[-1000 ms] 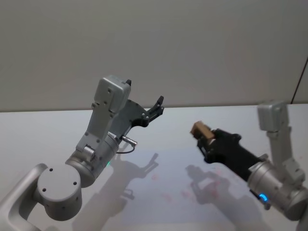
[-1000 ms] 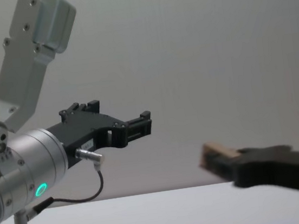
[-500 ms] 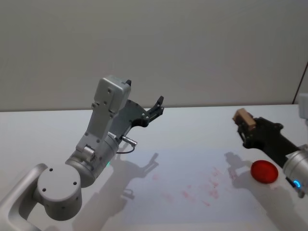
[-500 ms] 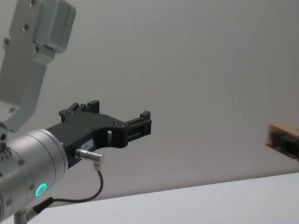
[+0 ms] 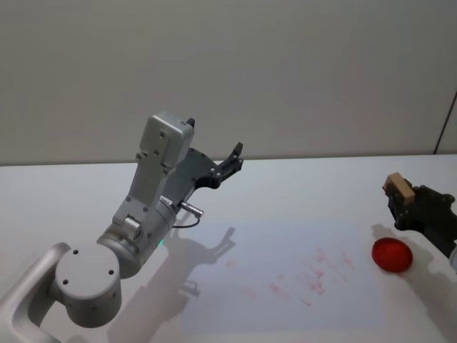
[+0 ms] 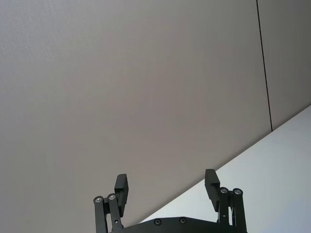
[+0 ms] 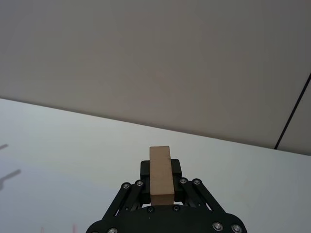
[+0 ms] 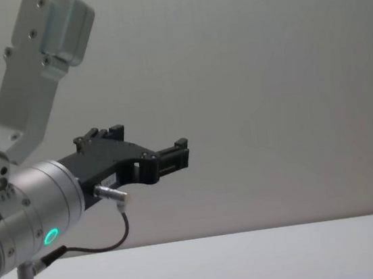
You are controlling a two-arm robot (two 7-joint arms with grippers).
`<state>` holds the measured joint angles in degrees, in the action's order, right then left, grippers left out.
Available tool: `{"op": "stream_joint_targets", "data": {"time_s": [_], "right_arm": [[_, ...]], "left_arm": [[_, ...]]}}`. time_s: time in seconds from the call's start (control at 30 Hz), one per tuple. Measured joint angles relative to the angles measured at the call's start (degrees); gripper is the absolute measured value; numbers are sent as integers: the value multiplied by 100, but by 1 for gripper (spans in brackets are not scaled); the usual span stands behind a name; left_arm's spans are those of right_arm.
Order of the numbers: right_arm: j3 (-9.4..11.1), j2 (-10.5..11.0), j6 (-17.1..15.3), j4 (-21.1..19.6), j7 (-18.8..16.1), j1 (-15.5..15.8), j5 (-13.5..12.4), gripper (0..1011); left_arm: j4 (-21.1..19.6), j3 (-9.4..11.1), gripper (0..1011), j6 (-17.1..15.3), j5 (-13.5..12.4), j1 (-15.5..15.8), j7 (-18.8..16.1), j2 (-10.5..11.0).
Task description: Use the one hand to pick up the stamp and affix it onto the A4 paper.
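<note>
On the white bench [image 5: 300,186] lies the A4 paper [image 5: 285,275], dotted with red marks. Over its left side, the left end effector [image 6: 166,190] hangs wide open. Far right, the right end effector [image 5: 403,204] holds the stamp [image 7: 161,175] above a red ink pad [image 5: 392,255].

Matt tan wood-look stamp [image 7: 161,174] in matt black plastic-look right gripper [image 7: 161,180]. Brushed silver metal left arm [image 5: 146,214]. Glossy red pad [image 5: 392,255]. Matt white paper [image 5: 285,275], smooth desk [image 5: 64,200].
</note>
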<state>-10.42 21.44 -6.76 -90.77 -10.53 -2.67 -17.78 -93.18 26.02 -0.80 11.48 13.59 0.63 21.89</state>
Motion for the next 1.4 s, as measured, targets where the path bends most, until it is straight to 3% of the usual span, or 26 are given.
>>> {"op": "stream_joint_targets", "data": {"time_s": [0.77,1.4], "right_arm": [[56,168,168,305,-219,207,301,219],[-21,152,106,454,-376,273,511,219]], "left_arm": [[0,0,1001,0,0,0,0,0],[0,0,1001,0,0,0,0,0]]}}
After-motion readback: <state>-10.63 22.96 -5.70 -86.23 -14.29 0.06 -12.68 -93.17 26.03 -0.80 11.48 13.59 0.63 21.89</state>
